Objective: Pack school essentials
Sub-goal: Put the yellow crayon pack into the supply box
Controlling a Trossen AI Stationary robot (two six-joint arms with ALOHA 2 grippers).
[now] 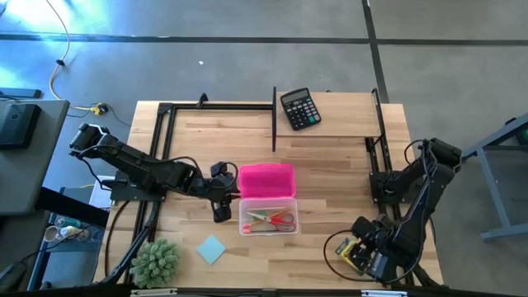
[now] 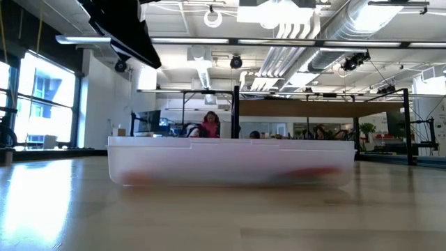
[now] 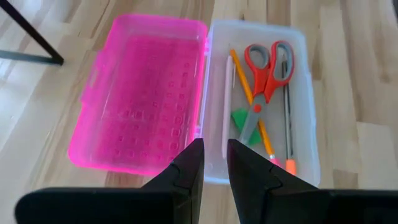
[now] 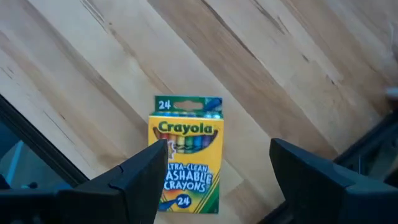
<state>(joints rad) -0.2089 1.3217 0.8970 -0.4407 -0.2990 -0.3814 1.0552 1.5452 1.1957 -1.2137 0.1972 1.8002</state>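
A clear pencil case (image 1: pixel 267 217) lies open on the table, its pink lid (image 1: pixel 266 180) folded flat toward the far side. In the left wrist view it holds red-handled scissors (image 3: pixel 267 62), an orange pencil (image 3: pixel 249 93), a pale stick (image 3: pixel 227 102) and a green eraser (image 3: pixel 241 117). My left gripper (image 3: pixel 215 158) hovers at the case's left end, over the hinge; its fingers are drawn together to a narrow slit with nothing in it. My right gripper (image 4: pixel 217 152) is open above the yellow-green crayon box (image 4: pixel 186 158), which lies flat near the table's near right corner (image 1: pixel 356 252). The light blue notepad (image 1: pixel 211 248) lies flat near the near edge.
A black calculator (image 1: pixel 299 109) sits at the far edge and a fuzzy green plant (image 1: pixel 155 262) at the near left corner. Black frame rails (image 1: pixel 274 120) run along the far part and both sides of the table. Bare wood lies between the case and the crayon box.
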